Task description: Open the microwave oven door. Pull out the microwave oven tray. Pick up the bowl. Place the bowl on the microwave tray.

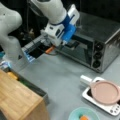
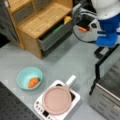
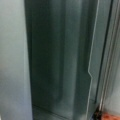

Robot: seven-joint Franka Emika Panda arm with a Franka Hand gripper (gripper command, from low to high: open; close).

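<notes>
The stainless-steel microwave oven [image 1: 100, 32] stands at a front view's right, and in another front view it shows as the microwave oven [image 2: 107, 100] at the bottom right. My gripper [image 1: 67, 43] is at the top left of the microwave oven door [image 1: 77, 51], by its upper edge. The door [image 2: 98, 67] looks tipped a little way out from the oven. Dark door glass [image 3: 60, 60] fills the wrist view, and my fingers do not show there. The microwave oven tray is hidden. The teal bowl [image 1: 83, 113] [image 2: 29, 78] sits on the table, apart from the gripper, with an orange piece in it.
A pink pan [image 1: 105, 92] [image 2: 57, 99] rests on a small white appliance [image 1: 113, 108] [image 2: 40, 107] between bowl and oven. A wooden cabinet [image 1: 17, 97] [image 2: 37, 22] has an open grey drawer [image 2: 55, 33] holding items. Grey tabletop [image 1: 62, 75] lies in front of the oven.
</notes>
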